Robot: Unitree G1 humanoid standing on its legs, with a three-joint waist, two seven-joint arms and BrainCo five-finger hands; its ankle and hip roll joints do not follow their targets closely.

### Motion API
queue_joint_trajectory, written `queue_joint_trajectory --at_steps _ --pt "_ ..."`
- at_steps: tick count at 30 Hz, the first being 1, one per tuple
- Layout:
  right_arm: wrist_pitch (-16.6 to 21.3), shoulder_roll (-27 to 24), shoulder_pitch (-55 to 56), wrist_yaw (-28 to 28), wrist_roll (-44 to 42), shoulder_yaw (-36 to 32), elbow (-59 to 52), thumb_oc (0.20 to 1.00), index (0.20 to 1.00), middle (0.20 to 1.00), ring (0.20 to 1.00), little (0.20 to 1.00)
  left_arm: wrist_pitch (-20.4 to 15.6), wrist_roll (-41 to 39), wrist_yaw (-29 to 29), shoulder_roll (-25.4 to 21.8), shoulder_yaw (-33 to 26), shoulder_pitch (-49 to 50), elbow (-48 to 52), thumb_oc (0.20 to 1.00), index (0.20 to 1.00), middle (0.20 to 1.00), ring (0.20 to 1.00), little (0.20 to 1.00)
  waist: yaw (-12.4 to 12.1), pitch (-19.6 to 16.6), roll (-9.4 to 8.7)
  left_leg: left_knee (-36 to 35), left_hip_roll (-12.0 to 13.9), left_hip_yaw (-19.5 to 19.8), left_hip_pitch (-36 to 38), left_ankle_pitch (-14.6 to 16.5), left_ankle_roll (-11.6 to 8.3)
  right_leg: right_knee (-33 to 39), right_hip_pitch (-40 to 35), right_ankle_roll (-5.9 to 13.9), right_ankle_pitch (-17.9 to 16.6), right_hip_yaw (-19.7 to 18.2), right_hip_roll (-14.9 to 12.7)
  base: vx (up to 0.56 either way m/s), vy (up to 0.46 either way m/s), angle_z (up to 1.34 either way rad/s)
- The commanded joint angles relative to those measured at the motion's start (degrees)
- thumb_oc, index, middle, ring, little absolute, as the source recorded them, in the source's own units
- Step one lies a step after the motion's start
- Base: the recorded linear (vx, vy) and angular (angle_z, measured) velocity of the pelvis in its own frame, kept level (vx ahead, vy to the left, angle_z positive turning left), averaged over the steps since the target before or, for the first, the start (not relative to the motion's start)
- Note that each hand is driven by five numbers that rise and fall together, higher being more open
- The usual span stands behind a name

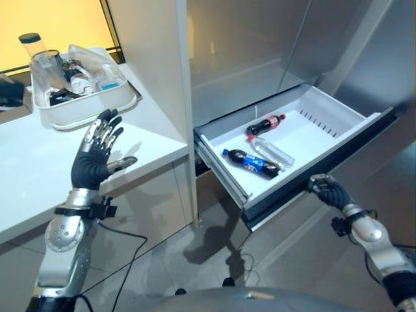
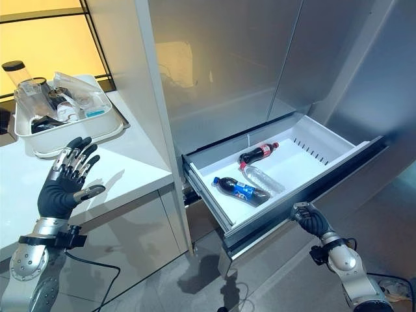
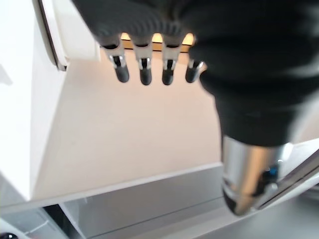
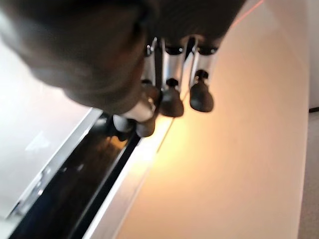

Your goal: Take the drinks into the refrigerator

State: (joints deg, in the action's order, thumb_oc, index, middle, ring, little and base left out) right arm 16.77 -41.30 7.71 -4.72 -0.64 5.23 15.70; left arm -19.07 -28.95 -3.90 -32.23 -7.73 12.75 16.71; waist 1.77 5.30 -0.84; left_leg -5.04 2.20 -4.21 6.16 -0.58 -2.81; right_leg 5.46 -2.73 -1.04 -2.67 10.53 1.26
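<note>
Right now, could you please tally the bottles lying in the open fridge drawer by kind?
Dark cola bottle with red label: 1
Dark cola bottle with blue label: 1
Clear water bottle: 1
Total in the drawer: 3

Open refrigerator drawer right of the bench

Three plastic drink bottles (image 1: 260,149) lie in the pulled-out white refrigerator drawer (image 1: 338,120). Left of it, the white bench (image 1: 39,162) carries a white plastic tray of utensils (image 1: 84,97) at its back.
</note>
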Motion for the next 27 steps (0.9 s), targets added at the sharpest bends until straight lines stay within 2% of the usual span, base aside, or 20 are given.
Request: queue_joint_trajectory --at_steps 1,10,13,21,27 --pt "-0.4 0.56 3.03 -2.82 1.57 3.83 0.51 0.2 0.2 0.2 0.2 0.2 -3.94 2.29 0.75 -0.85 -1.71 -3.04 2.04 1.0 1.0 1.0 1.0 1.0 -1.82 1.6 -2.47 0.04 -1.67 1.53 1.06 3.56 -0.13 -3.13 -1.04 7.67 0.43 2.71 -5.87 -0.01 -0.007 0.07" --pt "0.76 -1.47 8.33 -3.03 -0.64 -2.46 -1.8 0.2 0.2 0.2 0.2 0.2 -4.05 2.32 0.24 -0.82 -3.08 -1.09 2.75 1.0 1.0 1.0 1.0 1.0 -1.04 1.84 -3.32 0.04 -1.49 0.79 1.12 3.72 -0.08 -3.46 -0.56 7.79 0.39 2.14 -5.48 0.0 -0.002 0.04" --pt "0.85 -1.35 8.73 -3.18 -0.66 -2.52 -1.39 0.2 0.2 0.2 0.2 0.2 -4.05 2.26 -0.03 -1.05 -3.21 -0.72 3.22 1.0 1.0 1.0 1.0 1.0 -1.03 1.78 -3.54 0.04 -1.35 0.62 1.19 3.82 -0.06 -3.41 -0.57 7.8 0.42 1.89 -5.33 0.0 -0.001 -0.01" --pt "0.84 -0.65 6.2 -3.08 -0.01 0.68 0.41 0.2 0.2 0.2 0.2 0.2 -4.05 1.14 -0.11 -1.14 -2.81 -0.68 3.96 1.0 1.0 1.0 1.0 1.0 -1.59 1.53 -3.9 0.04 -0.86 0.25 1.59 3.89 -0.12 -3.25 -0.64 7.58 0.54 1.29 -4.92 0.01 -0.008 -0.06" --pt "0.22 0.44 0.05 -1.46 1.4 5.38 6.2 0.2 0.2 0.2 0.2 0.2 -3.73 0.17 -0.7 -1.42 -1.15 -1.69 4.1 1.0 1.0 1.0 1.0 1.0 -2.74 1.52 -3.81 0.04 -0.69 0.83 1.35 3.65 -0.21 -3.0 -0.77 7.44 0.51 1.78 -4.83 0.0 0.0 0.0"
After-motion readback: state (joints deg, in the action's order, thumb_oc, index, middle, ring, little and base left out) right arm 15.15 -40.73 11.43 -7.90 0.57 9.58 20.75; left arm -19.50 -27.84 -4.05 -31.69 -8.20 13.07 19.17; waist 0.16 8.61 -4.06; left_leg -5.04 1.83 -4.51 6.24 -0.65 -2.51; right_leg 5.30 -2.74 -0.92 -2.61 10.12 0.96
